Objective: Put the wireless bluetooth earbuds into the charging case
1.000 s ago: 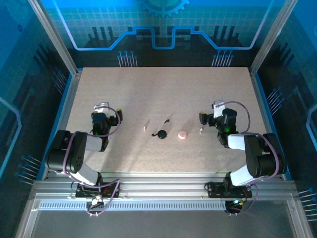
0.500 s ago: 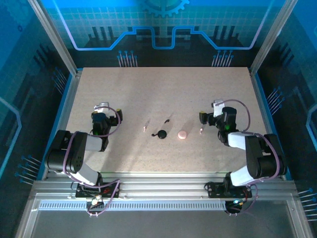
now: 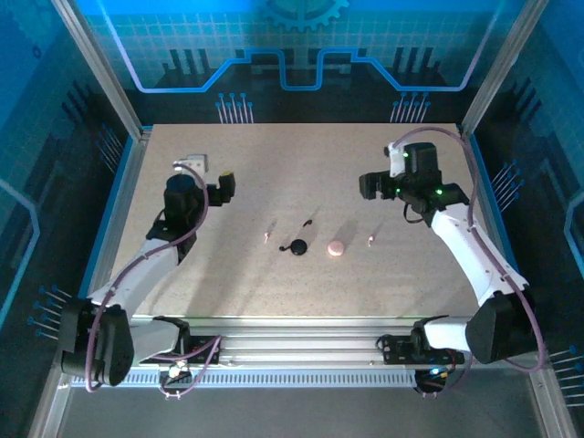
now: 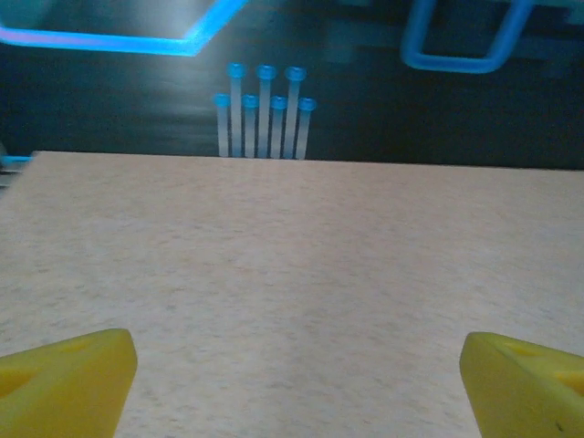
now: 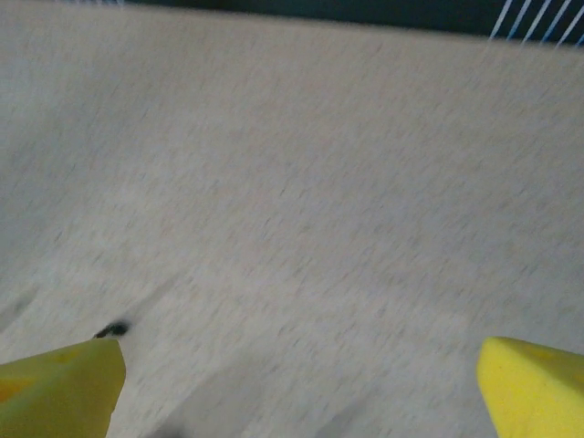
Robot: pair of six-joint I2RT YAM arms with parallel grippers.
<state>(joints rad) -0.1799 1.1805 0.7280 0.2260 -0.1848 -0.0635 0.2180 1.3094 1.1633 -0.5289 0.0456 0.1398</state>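
Charging case (image 3: 337,247): small round pale-pink puck, flat on speckled table (image 3: 274,164)

arms: left arm (image 3: 137,274), right arm (image 3: 474,255) – white links, black joints, black wrist housings | cables: mauve cable (image 3: 453,137) looping along each arm, more at the bases | lights: small green lights (image 3: 439,192) on right wrist | left gripper (image 4: 297,351), right gripper (image 5: 301,351): yellow wedge-shaped fingertips, matte

Robot lab cell: aluminium frame (image 3: 100,78), blue circuit-pattern walls (image 3: 301,41)
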